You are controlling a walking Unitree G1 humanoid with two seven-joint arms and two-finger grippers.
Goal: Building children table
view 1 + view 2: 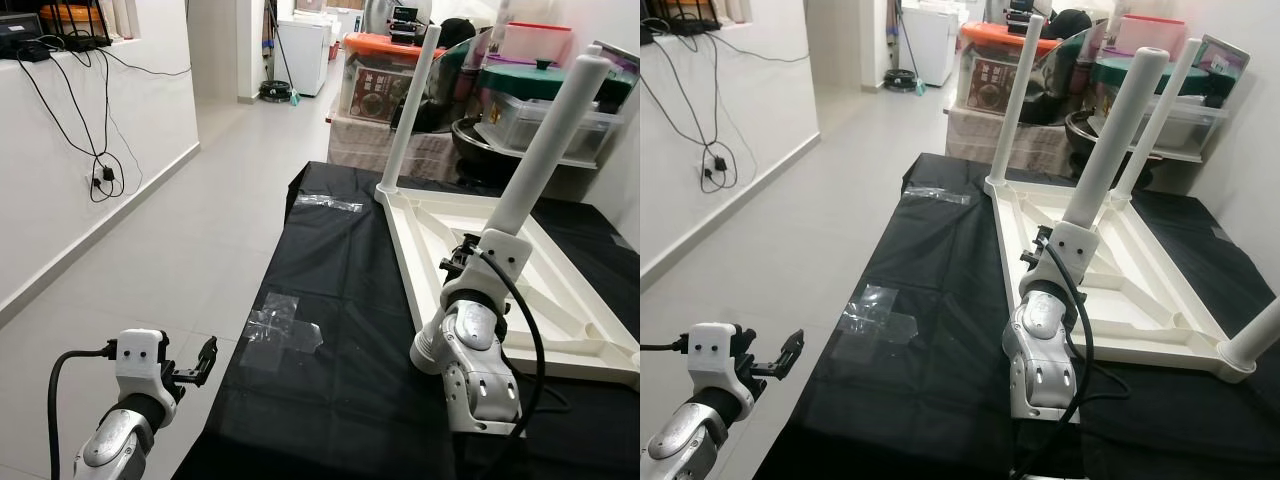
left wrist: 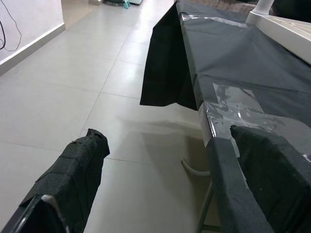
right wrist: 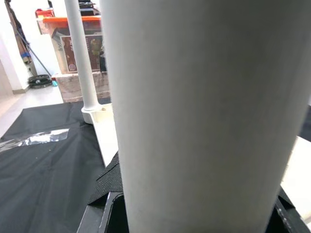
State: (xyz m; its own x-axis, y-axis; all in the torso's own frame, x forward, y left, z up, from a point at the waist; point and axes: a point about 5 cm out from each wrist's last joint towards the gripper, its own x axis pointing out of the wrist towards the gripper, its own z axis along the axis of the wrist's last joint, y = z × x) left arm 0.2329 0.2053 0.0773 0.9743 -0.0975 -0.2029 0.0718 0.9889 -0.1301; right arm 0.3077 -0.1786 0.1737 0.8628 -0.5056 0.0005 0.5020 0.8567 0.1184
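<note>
An upside-down white children's table lies on a black cloth. One white leg stands at its far left corner, another leg at the far right, and a third leg at the near right corner. My right gripper is shut on a fourth white leg, which leans to the right above the frame's near left side; this leg looms large in the right wrist view. My left gripper hangs open beside the cloth's near left edge, its padded fingers apart over the floor.
The black cloth carries clear tape patches. Storage boxes and pots crowd the space behind the table. Grey tiled floor runs along the left, beside a white wall with dangling cables.
</note>
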